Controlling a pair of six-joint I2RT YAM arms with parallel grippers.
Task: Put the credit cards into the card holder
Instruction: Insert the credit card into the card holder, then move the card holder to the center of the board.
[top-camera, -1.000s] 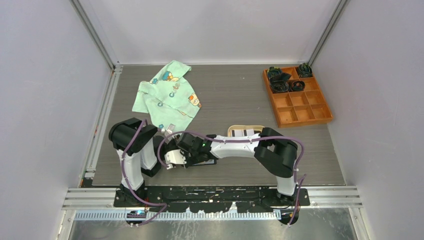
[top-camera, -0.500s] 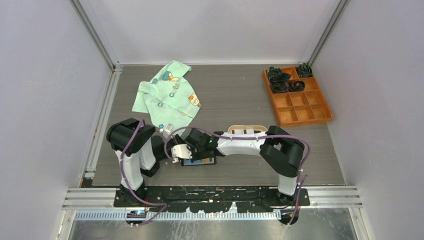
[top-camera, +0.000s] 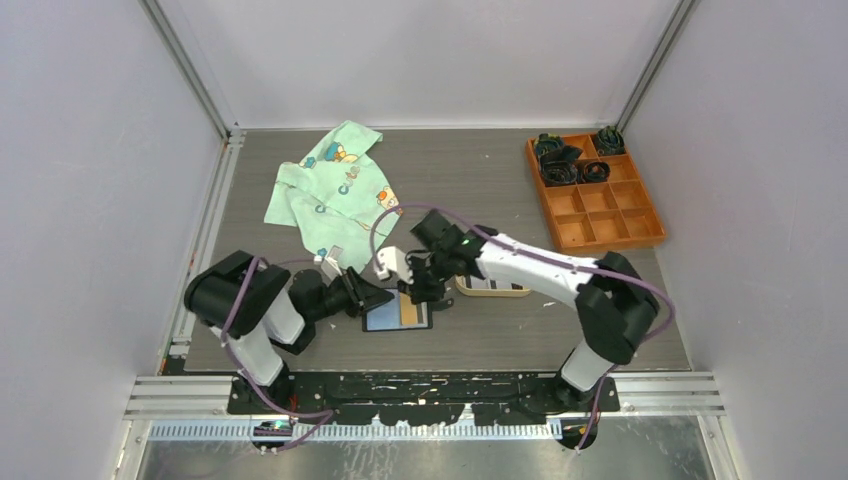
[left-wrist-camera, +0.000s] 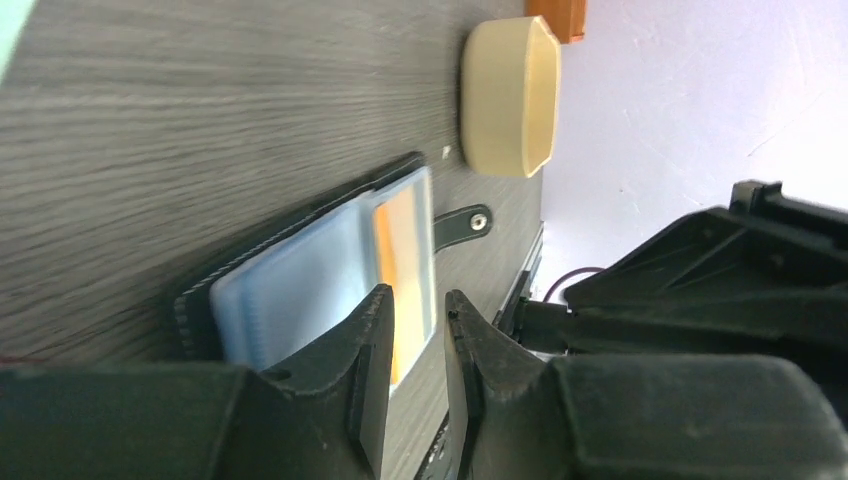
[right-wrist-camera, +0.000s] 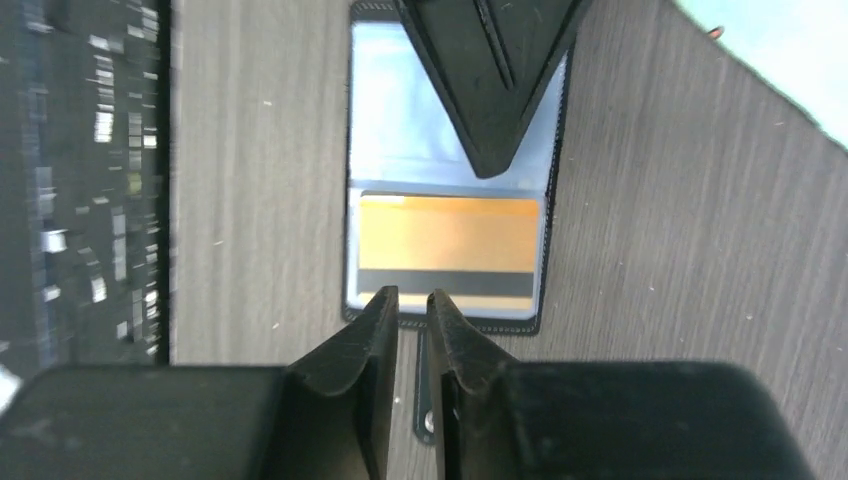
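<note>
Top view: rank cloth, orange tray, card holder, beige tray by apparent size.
1. Cloth and orange tray: about alike, no clear winner.
2. Card holder and beige tray: unsure, the beige tray is partly hidden.

Bright even light, soft shadows; wrist views blurred at edges.

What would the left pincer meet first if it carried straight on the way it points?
Probably the open card holder: the left pincer points at its clear sleeve beside the orange card; contact is unclear.
</note>
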